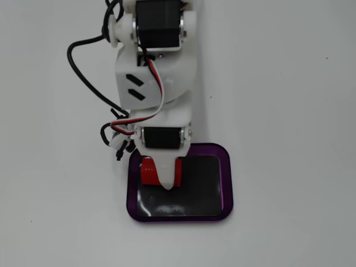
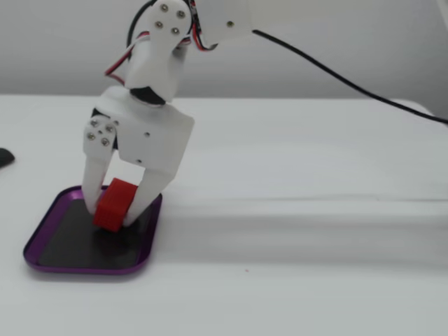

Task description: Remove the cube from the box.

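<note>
Gripping is the step in hand: the cube [image 2: 113, 205] is judged clamped and barely raised, still over the box [image 2: 42, 241].

Fixed view from above: the gripper [image 1: 165, 181] is seen inside the box [image 1: 227, 183], at its upper-left part. The cube [image 1: 148, 171] is largely covered by the white fingers; red shows on both sides of one finger. Whether the cube is lifted cannot be told from here.

Fixed view from the side: the gripper [image 2: 112, 213] is seen closed on the cube, one finger at each side. The cube appears tilted, its lower edge just above or touching the black floor; contact cannot be settled.

Next move, as judged: a straight lift is called for until the purple rim is cleared, then a carry sideways onto the table [image 2: 315, 245]. Grip must be kept firm.
</note>
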